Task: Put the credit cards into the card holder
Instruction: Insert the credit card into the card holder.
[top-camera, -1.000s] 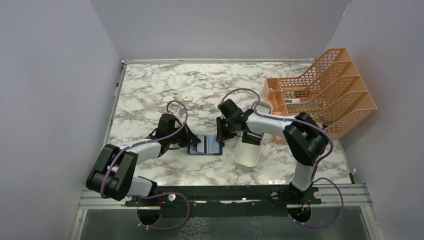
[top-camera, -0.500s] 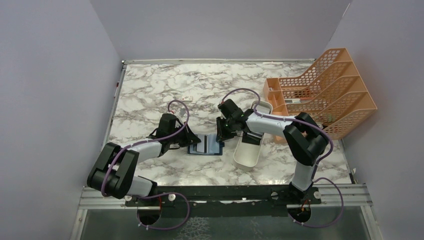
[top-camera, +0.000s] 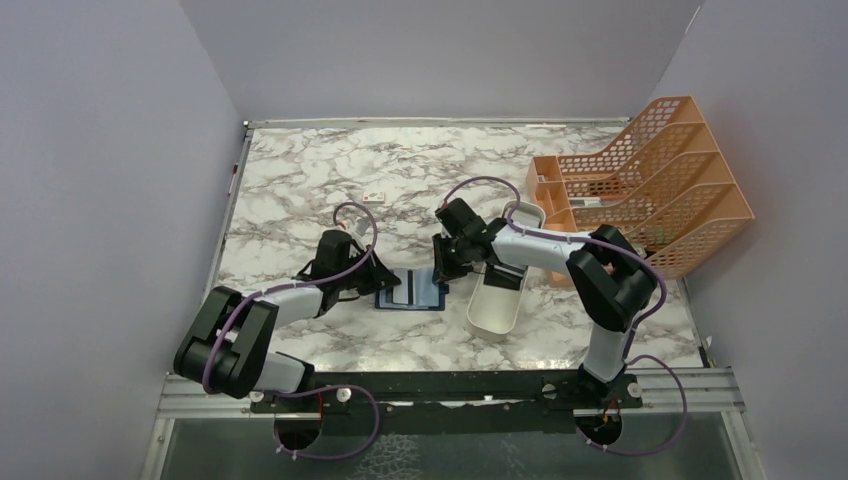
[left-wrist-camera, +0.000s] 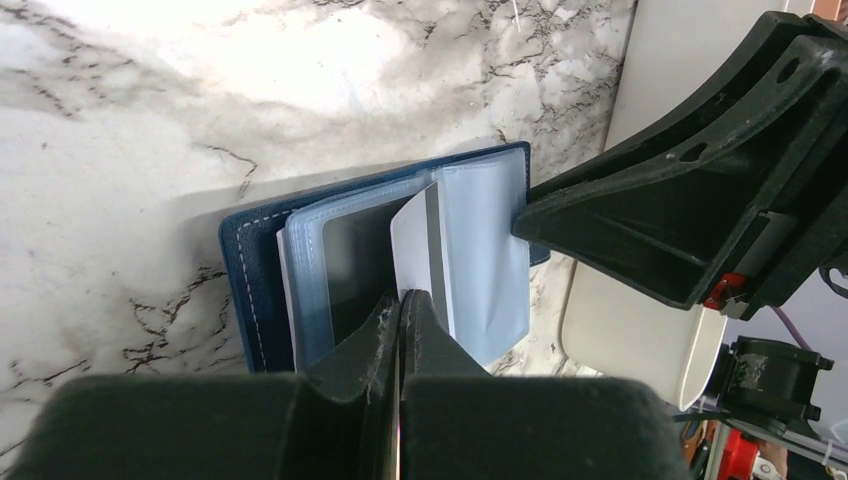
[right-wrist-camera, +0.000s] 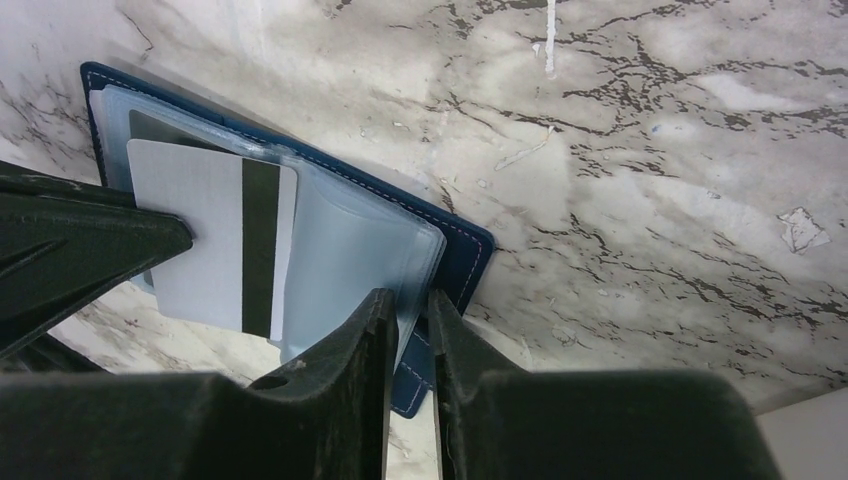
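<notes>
While the card holder (top-camera: 410, 291) lies open on the counter (top-camera: 330, 180), just beside the white tray (top-camera: 495, 305), the step in hand looks to be sliding a pale, dark-striped credit card (left-wrist-camera: 420, 245) into one of its clear sleeves. A darker card (left-wrist-camera: 355, 265) seems to sit inside a neighbouring sleeve. The left tool (left-wrist-camera: 400, 305) has its fingers together, with the card's near edge between them. Though the card shows face-on, it appears pinched rather than pushed. The right tool (right-wrist-camera: 407, 310) has its fingers almost together on the opposite edge of the clear leaf, apparently clamping it. Whether the card's leading edge is inside the pocket I cannot tell.

To do this well, the push should run straight along the sleeve, low and flat. The card sits slightly skewed, so squaring it first would help. A firm hold by the right tool stops the leaf buckling and the holder sliding. The push should be gentle, since the fingertips can slip along so thin a card.
</notes>
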